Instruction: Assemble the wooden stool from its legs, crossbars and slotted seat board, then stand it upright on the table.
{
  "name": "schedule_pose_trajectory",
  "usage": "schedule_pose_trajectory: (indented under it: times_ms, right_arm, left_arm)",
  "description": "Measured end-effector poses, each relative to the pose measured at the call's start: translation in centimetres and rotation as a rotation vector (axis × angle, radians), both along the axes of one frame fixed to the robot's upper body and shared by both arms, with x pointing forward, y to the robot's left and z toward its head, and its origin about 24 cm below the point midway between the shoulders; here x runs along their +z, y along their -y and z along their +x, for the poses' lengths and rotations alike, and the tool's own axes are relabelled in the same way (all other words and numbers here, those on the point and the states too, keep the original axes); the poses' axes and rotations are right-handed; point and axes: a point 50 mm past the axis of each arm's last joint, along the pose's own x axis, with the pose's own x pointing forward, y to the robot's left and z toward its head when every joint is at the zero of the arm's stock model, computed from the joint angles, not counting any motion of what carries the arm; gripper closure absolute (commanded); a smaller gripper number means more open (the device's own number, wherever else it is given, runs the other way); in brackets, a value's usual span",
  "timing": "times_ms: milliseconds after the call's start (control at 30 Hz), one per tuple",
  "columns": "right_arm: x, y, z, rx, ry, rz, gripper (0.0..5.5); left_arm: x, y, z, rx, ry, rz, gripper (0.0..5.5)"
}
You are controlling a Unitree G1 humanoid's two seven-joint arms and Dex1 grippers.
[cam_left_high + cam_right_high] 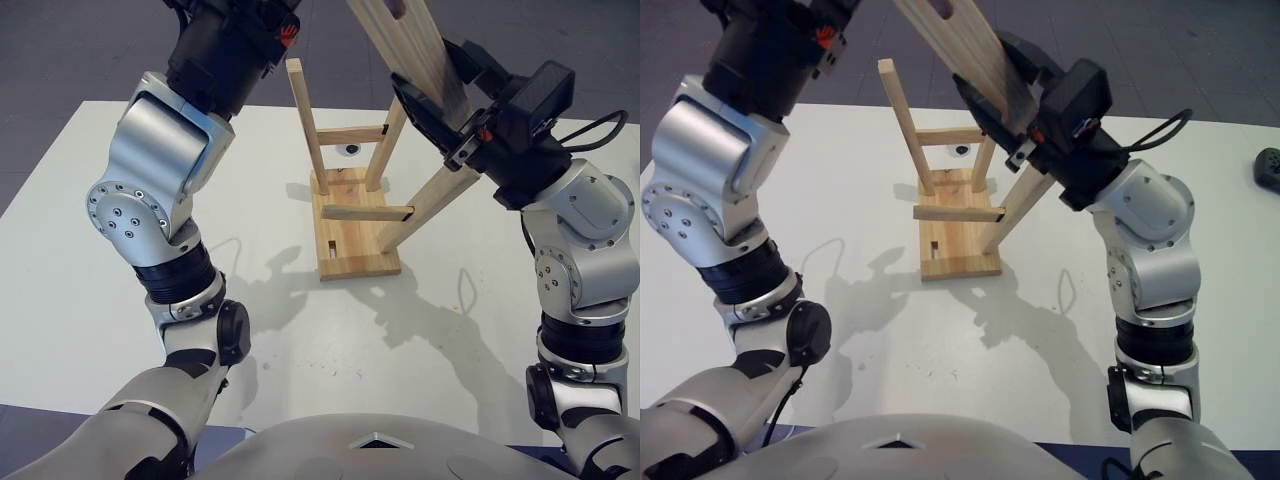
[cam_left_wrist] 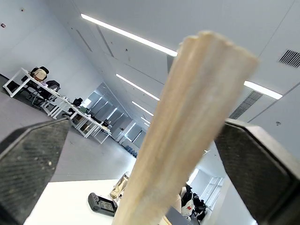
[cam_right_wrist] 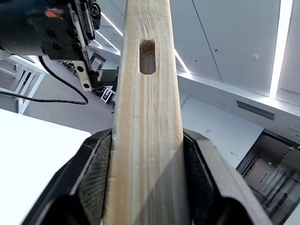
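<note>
The slotted seat board (image 1: 350, 248) lies flat on the white table (image 1: 100, 260), with three legs standing up from it. One crossbar joins the two back legs, and another is fixed only to the front right leg. My right gripper (image 3: 147, 154) is shut on a loose wooden leg (image 1: 410, 45) with an oval slot, holding it tilted high above the stool's right side. My left gripper (image 2: 154, 154) is raised above the table, open, and the top end of that leg (image 2: 187, 131) sits between its fingers.
A small dark round object (image 1: 350, 149) lies on the table just behind the seat board. A black device (image 1: 1268, 165) sits at the far right edge. Wide bare tabletop stretches to the left and front of the stool.
</note>
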Motion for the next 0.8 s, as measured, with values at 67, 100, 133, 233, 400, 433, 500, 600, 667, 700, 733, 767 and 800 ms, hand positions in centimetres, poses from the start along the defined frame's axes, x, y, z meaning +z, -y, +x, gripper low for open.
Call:
schedule_pose_trajectory:
  times_ms: [67, 100, 133, 233, 400, 433, 500, 600, 667, 700, 733, 767, 800]
  right_arm:
    - [-0.1, 0.0, 0.0, 0.009, -0.002, -0.012, 3.44]
    - [-0.1, 0.0, 0.0, 0.014, -0.004, -0.024, 3.44]
    - [-0.1, 0.0, -0.1, 0.015, -0.004, -0.036, 3.44]
    - [-0.3, 0.1, -0.1, 0.005, -0.007, -0.063, 3.44]
    - [-0.7, 0.3, -0.1, -0.021, -0.022, -0.072, 3.44]
    - [-0.8, 0.3, 0.0, -0.029, -0.03, -0.069, 3.44]
    - [-0.9, 0.4, 0.0, -0.043, -0.041, -0.058, 3.44]
    - [-1.1, 0.3, 0.0, -0.044, -0.055, -0.047, 3.44]
    - [-1.3, 0.4, -0.1, -0.046, -0.069, -0.047, 3.44]
    - [-1.5, 0.4, -0.1, -0.048, -0.081, -0.047, 3.44]
    - [-1.6, 0.5, 0.0, -0.049, -0.092, -0.045, 3.44]
    - [-1.6, 0.5, 0.0, -0.048, -0.096, -0.044, 3.44]
    - [-1.6, 0.5, -0.1, -0.045, -0.098, -0.042, 3.44]
  left_arm:
    - [0.0, 0.1, 0.0, 0.001, -0.003, 0.018, 0.49]
    - [-0.1, 0.2, 0.0, 0.001, -0.003, 0.034, 0.68]
    - [-0.1, 0.2, 0.0, 0.008, 0.001, 0.049, 0.88]
    - [0.0, -0.2, 0.2, 0.099, 0.031, 0.147, 1.36]
    - [0.1, 0.4, -0.2, 0.151, 0.087, 0.219, 2.18]
    - [0.1, 0.6, -0.4, 0.144, 0.098, 0.225, 2.31]
    - [0.0, 0.7, -0.6, 0.149, 0.105, 0.227, 2.7]
    - [-0.8, 0.6, -0.5, 0.15, 0.081, 0.221, 3.22]
    - [-0.8, 0.5, -0.4, 0.153, 0.078, 0.216, 3.54]
    - [-0.8, 0.5, -0.5, 0.153, 0.083, 0.212, 3.7]
    - [-0.8, 0.4, -0.4, 0.157, 0.084, 0.209, 3.84]
    - [-0.8, 0.3, -0.4, 0.159, 0.084, 0.209, 4.03]
    - [-0.8, 0.3, -0.4, 0.16, 0.084, 0.209, 4.16]
